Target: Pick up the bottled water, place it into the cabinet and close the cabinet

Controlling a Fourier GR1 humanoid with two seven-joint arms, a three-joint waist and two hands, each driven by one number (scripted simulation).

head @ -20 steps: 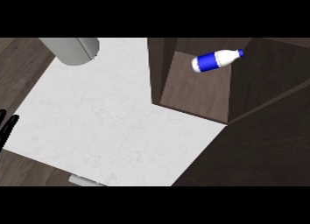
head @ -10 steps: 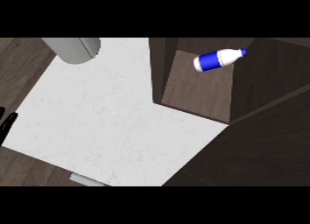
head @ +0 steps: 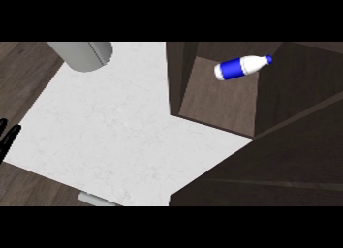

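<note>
Head view: we are looking down on the white marble table [head: 117,126], with the dark wooden cabinet [head: 176,77] standing open at its far right corner. The white plastic water bottle with a blue label and blue cap [head: 242,67] is lying on its side inside the cabinet, on the brown floor of the compartment, well apart from any hand.

We are judging that the placing step is done and that closing the cabinet is the step in hand. The next move is calling for a hand to keep swinging the door shut. We are taking the broad dark panel at the table's right edge [head: 288,155] for that door, though we cannot tell for sure.

The bottle's long axis is running diagonally, with its base towards the table and its cap pointing away, deeper into the cabinet and to the right.

The black left hand [head: 0,138] is resting beyond the table's left edge, its fingers straight, spread and holding nothing. The right hand is not showing, so we cannot tell the state of its fingers. A grey cylinder [head: 81,55] is sitting at the table's far edge.
</note>
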